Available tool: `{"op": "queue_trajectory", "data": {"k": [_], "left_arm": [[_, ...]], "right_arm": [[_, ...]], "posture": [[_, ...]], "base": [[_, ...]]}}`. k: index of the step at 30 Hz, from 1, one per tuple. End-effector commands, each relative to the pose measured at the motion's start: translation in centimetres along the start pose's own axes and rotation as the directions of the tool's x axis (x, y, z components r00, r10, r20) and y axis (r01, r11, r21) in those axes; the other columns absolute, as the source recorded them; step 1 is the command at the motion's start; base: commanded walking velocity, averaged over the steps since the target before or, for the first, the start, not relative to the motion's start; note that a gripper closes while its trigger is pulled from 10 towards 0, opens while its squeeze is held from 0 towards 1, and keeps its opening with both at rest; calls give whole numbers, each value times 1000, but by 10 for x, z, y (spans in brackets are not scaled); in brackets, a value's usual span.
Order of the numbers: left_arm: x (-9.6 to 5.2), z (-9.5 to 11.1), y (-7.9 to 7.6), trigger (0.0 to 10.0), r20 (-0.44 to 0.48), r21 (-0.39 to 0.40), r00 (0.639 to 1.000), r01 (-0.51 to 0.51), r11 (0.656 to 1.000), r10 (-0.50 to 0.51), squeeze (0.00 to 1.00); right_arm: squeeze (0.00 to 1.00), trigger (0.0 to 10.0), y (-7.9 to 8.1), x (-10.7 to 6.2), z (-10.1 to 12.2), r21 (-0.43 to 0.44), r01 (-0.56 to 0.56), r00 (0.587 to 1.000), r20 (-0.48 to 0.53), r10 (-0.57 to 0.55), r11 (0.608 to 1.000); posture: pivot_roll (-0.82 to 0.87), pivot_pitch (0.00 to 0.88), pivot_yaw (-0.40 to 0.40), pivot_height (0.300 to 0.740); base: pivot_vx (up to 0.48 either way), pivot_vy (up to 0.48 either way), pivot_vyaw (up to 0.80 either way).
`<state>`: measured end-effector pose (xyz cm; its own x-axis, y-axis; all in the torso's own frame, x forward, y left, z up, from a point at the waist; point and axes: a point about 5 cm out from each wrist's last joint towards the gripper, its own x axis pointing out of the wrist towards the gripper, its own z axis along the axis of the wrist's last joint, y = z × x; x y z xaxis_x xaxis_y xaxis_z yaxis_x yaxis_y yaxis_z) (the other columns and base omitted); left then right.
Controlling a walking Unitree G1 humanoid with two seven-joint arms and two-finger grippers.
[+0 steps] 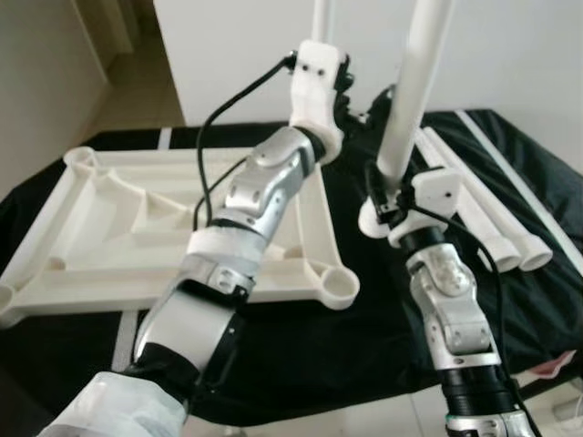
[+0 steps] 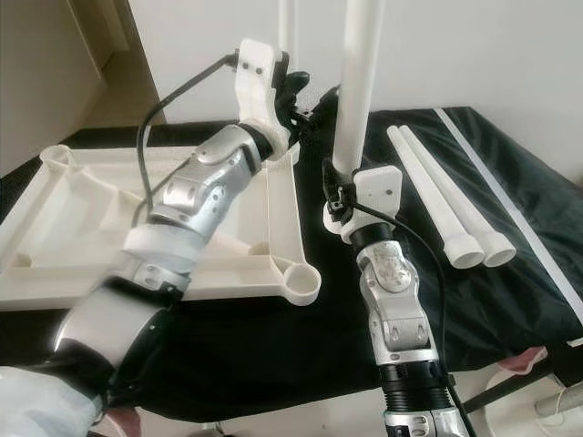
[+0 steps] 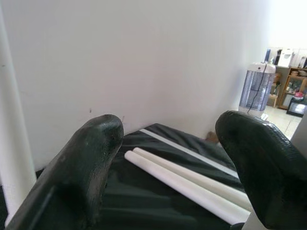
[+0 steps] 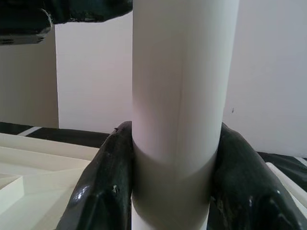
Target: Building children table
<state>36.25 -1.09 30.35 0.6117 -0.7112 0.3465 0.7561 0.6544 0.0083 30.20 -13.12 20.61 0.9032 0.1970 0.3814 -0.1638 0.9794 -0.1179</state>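
The white table top (image 1: 91, 289) lies upside down on a black cloth, with an empty round socket (image 1: 339, 288) at its near right corner. My right gripper (image 1: 378, 196) is shut on a white table leg (image 1: 414, 82) and holds it upright just right of the top, its flared foot below the fingers. Another white leg (image 1: 321, 18) rises upright by the far right corner, its lower end hidden behind my left wrist. My left gripper (image 3: 168, 143) is raised there, open with nothing between its fingers. Two more legs (image 2: 437, 191) lie side by side on the cloth to the right.
The black cloth (image 1: 364, 355) covers a low surface whose front edge is close to me. A white wall (image 1: 510, 45) stands directly behind. Bare floor (image 1: 137, 82) shows at the far left. Small objects (image 2: 547, 382) lie on the floor at the lower right.
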Motion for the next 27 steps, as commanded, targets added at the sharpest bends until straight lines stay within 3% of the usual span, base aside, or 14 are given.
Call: {"op": "queue_trajectory", "data": {"k": [1,22,25,27], "left_arm": [[11,19,-34,10000,68,49,945,318,947,-320,0],[8,15,-42,10000,69,53,930,358,932,-362,0],[9,13,-38,10000,58,58,939,335,941,-338,0],[9,9,-24,10000,36,83,969,242,967,-246,0]], "right_arm": [[0,10000,14,0,-10,10,-71,996,-60,71,997],[0,10000,15,2,-11,17,-63,996,-58,63,998],[0,10000,15,2,-11,14,-62,996,-57,63,998],[0,10000,13,2,-9,12,-46,998,-51,47,999]], "posture": [[-46,11,7,740],[-45,4,8,740],[-46,3,8,740],[-48,3,8,740]], "base": [[0,0,0],[0,0,0],[0,0,0],[0,0,0]]}}
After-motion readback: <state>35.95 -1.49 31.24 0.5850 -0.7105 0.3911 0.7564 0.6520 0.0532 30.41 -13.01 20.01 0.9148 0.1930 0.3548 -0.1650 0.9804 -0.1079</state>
